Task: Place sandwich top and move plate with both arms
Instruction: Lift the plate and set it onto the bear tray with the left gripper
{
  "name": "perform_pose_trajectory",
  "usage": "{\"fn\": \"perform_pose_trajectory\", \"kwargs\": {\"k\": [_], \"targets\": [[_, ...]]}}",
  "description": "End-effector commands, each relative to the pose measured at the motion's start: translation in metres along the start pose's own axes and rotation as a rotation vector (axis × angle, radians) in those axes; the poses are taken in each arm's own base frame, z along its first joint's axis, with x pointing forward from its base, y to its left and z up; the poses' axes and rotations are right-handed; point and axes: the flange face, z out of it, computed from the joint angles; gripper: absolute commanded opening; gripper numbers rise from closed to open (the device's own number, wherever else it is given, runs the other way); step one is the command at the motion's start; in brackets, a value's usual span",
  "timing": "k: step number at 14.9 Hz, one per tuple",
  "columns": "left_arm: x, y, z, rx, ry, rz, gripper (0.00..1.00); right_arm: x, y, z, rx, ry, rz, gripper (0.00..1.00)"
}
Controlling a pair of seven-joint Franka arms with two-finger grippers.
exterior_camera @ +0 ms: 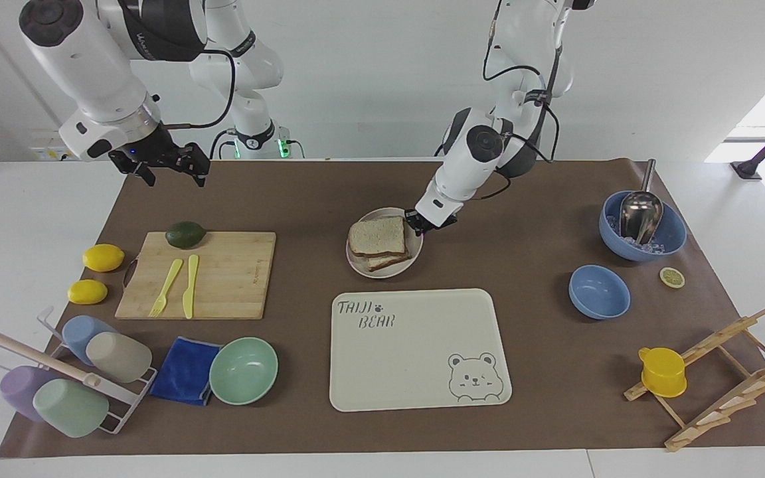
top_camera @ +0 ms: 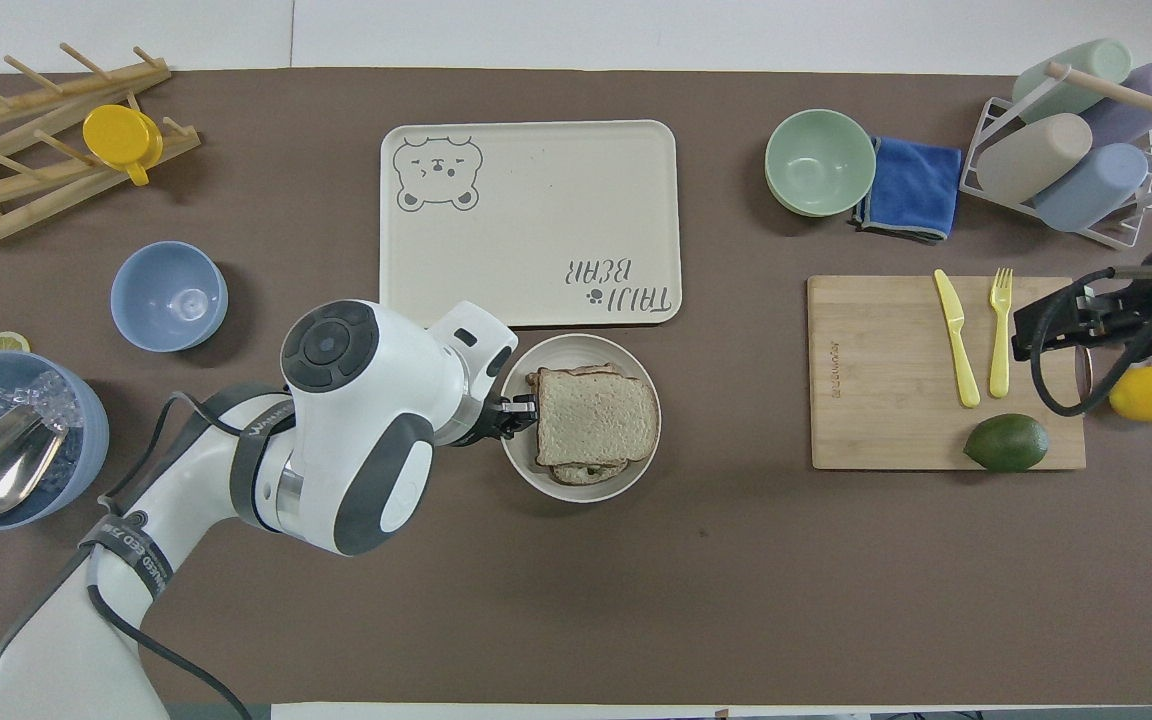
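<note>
The sandwich top [exterior_camera: 377,235] [top_camera: 596,416], a plain bread slice, lies on the lower slice on the round beige plate [exterior_camera: 372,273] [top_camera: 626,368]. My left gripper [exterior_camera: 416,222] [top_camera: 521,412] is shut on the plate's rim at the side toward the left arm's end. The plate looks tipped up a little on the gripped side, and it is beside the edge of the bear tray [exterior_camera: 416,345] [top_camera: 526,220] that is nearer the robots. My right gripper [exterior_camera: 169,166] [top_camera: 1056,320] waits open and holds nothing, high over the end of the cutting board [exterior_camera: 223,272] [top_camera: 886,380].
On the cutting board lie a yellow knife, a fork [top_camera: 999,330] and an avocado [exterior_camera: 185,234] [top_camera: 1006,442]. A mint bowl [exterior_camera: 244,370], a blue cloth and a cup rack stand toward the right arm's end. Two blue bowls [exterior_camera: 599,291] [exterior_camera: 641,226] and a wooden rack stand toward the left arm's end.
</note>
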Motion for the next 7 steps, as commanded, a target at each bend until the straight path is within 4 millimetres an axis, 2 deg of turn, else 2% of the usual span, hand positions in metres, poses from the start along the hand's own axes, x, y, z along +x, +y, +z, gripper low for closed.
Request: {"fn": "perform_pose_trajectory", "kwargs": {"k": [1, 7], "targets": [[0.015, -0.004, -0.029, -0.018, -0.008, -0.008, 0.00, -0.004, 0.002, -0.001, 0.018, 0.004, -0.011, 1.00], [0.068, -0.015, -0.078, -0.090, 0.024, -0.074, 0.00, -0.004, 0.002, -0.001, 0.018, 0.004, -0.011, 1.00]]}}
